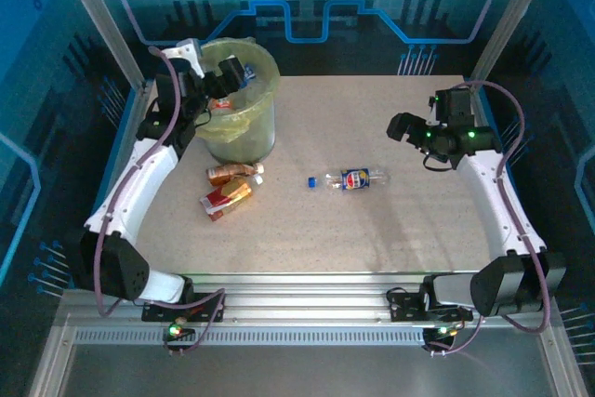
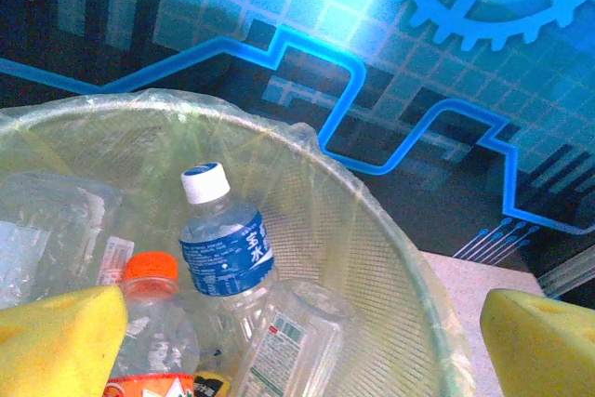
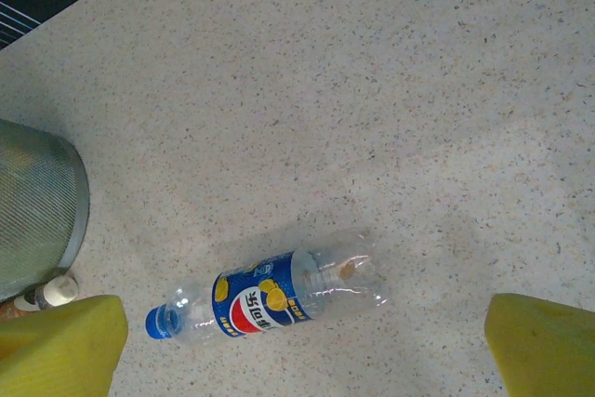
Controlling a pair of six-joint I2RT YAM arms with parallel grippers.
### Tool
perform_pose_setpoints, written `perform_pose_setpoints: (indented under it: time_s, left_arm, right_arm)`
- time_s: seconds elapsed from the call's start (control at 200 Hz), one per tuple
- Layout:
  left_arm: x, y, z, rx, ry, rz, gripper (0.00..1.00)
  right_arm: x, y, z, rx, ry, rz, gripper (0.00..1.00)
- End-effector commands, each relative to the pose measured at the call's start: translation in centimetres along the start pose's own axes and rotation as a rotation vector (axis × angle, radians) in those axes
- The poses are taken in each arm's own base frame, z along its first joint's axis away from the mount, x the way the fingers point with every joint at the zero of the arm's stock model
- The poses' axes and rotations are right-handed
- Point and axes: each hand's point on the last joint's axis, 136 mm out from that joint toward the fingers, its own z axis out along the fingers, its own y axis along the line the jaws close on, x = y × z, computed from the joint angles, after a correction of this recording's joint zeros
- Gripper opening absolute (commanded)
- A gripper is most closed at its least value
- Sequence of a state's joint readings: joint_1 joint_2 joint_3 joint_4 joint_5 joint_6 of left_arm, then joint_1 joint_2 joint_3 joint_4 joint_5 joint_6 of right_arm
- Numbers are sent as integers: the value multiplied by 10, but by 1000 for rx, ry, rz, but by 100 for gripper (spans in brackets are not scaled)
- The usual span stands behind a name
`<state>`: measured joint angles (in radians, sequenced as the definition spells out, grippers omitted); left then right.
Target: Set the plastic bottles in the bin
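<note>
bottles heaped inside the bin (image 1: 270, 90): a white-capped bottle (image 2: 223, 248) with blue label, an orange-capped bottle (image 2: 149, 271), and clear crushed ones. left gripper (image 1: 226, 79) hangs over the bin's mouth, jaws spread wide, nothing between. blue-capped bottle (image 1: 351, 179) lies flat mid-table (image 1: 390, 239); two crushed orange bottles (image 1: 228, 188) lie just beside the bin. right gripper (image 1: 402, 127) hovers above the table, jaws wide, empty.

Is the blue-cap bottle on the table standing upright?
No, the blue-cap bottle lies on its side on the table, cap pointing left in the right wrist view.
</note>
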<state>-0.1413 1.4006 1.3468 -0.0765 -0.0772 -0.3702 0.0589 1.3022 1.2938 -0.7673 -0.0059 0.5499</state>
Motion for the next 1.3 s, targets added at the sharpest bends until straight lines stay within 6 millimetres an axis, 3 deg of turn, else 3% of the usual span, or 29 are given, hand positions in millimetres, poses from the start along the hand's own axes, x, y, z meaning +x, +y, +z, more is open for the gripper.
perform_pose_setpoints:
  time_s: [0.0, 0.27, 0.44, 0.555, 0.73, 1.001, 1.296]
  left_arm:
    - [-9, -15, -20, 61, -24, -33, 99]
    - [-4, -21, -49, 104, -10, -72, 99]
    - [16, -28, -69, 192, 15, -136, 99]
    - [37, -44, -80, 244, 34, -76, 99]
    - [90, -80, -88, 320, 108, 79, 99]
    - [205, -124, -97, 443, 269, 247, 99]
    - [295, -123, -86, 371, 459, 180, 99]
  right_arm:
    - [3, 0, -7, 6, -10, 2, 100]
    - [3, -4, -6, 13, -18, 2, 100]
    - [7, -9, 6, 21, 29, 9, 100]
    - [11, -10, 20, 17, 89, 10, 100]
    - [21, -6, 55, -20, 206, 12, 100]
    - [27, 5, 105, -79, 337, -12, 100]
    - [35, 25, 141, -96, 419, -62, 99]
